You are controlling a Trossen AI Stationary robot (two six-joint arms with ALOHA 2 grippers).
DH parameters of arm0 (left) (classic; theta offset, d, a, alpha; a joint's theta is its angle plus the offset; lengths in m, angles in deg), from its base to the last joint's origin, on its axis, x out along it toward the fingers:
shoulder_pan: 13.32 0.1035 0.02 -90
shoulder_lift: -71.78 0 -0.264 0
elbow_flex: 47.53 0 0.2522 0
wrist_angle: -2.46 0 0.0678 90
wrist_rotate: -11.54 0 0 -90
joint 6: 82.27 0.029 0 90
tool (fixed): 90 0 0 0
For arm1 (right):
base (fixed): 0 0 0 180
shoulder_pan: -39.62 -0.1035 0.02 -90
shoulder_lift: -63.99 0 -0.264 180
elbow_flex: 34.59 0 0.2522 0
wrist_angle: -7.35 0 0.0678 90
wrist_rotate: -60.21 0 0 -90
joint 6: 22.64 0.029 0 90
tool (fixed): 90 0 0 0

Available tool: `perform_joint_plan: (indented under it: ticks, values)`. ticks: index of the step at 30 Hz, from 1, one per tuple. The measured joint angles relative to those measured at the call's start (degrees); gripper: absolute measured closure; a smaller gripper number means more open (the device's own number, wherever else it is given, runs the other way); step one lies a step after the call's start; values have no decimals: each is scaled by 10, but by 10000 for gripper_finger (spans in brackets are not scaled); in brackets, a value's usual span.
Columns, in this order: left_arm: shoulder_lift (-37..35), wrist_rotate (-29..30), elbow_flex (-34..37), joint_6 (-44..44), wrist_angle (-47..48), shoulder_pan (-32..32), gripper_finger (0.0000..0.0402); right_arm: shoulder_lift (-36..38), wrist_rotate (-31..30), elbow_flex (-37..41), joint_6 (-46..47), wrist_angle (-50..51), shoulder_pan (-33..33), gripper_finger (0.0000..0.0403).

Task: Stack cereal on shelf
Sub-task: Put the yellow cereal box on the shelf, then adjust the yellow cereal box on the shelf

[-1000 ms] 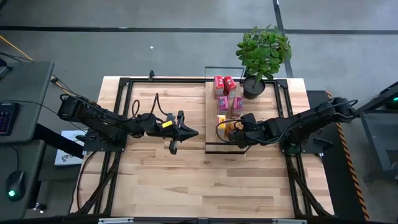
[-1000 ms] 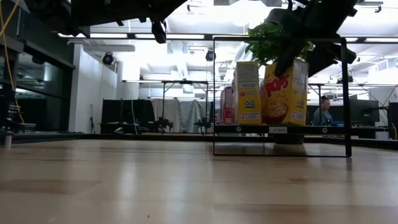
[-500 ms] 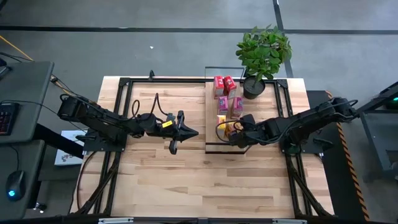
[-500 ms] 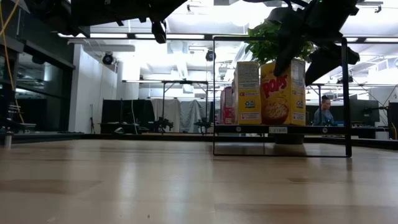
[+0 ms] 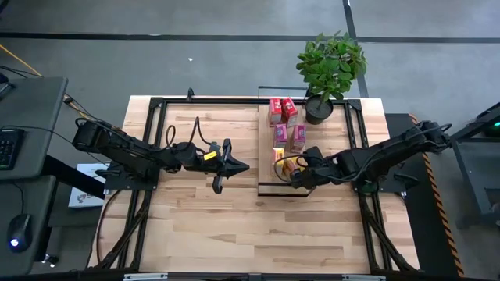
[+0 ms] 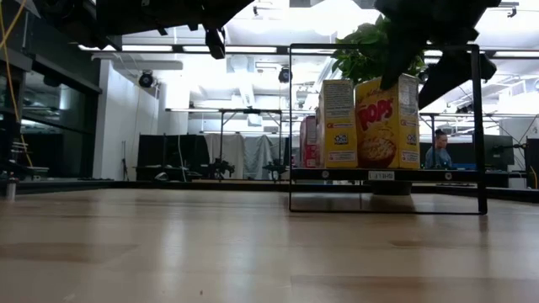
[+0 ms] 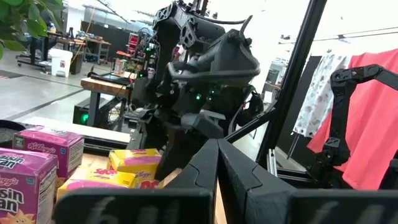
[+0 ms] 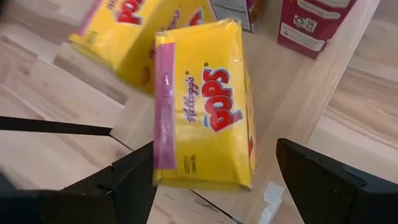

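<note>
Cereal boxes lined up on the shelf [image 5: 266, 160].
Right gripper [image 5: 296, 176] stands wide open, empty, over the yellow Pops box [image 8: 208, 106] at the shelf's near end; left gripper [image 5: 243, 165], shut, waits mid-desk.

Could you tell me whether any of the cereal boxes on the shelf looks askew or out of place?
Nothing stands out: the yellow Pops box stands upright on the shelf beside the other boxes, between the open fingers of the right gripper.
</note>
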Motion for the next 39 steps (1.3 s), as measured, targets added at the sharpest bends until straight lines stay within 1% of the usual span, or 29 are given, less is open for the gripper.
perform_joint_plan:
  ticks: [5,16,20,22,25,27,30,32,34,39]
  values:
    - [0,0,0,0,0,0,402,21,-25,0,-4,-4,-17,98]
    - [0,0,0,0,0,0,401,55,-27,0,-51,-29,-38,98]
    - [0,0,0,0,1,0,402,69,-26,0,-93,-48,-49,98]
    - [0,0,0,0,0,0,401,77,-9,0,-120,-41,-51,98]
    - [0,0,0,0,1,0,402,91,32,0,-171,-14,-49,98]
    - [0,0,0,0,1,0,402,100,40,0,-168,-1,-49,98]
    - [0,0,0,0,1,0,401,117,-10,0,-161,8,-56,98]
    - [0,0,0,0,1,0,401,129,-40,0,-189,17,-60,98]
    - [0,0,0,0,1,0,402,137,-52,0,-212,27,-64,98]
    - [0,0,0,0,1,0,401,142,-72,0,-212,57,-78,98]
